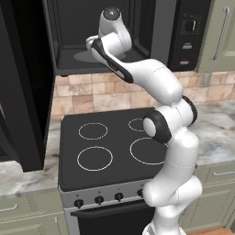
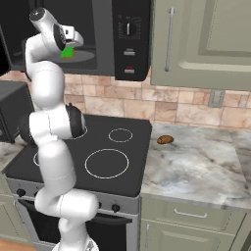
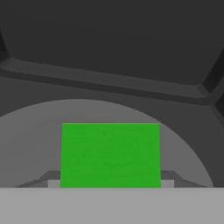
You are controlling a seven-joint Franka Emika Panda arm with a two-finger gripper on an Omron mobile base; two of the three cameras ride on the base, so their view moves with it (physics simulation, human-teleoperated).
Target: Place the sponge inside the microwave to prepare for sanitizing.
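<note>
Sponge [image 3: 110,155] inside the open microwave [image 2: 128,39], over its round plate [image 3: 35,140].
Fingertips show on either side of the sponge, closed on it; stove [image 1: 110,147] below, brown lump [image 2: 165,139] on the counter [image 2: 206,162].

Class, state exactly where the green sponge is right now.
The sponge is inside the open microwave, above its round plate, at the tip of the hand; in the right base view it shows at upper left, above the stove.
</note>
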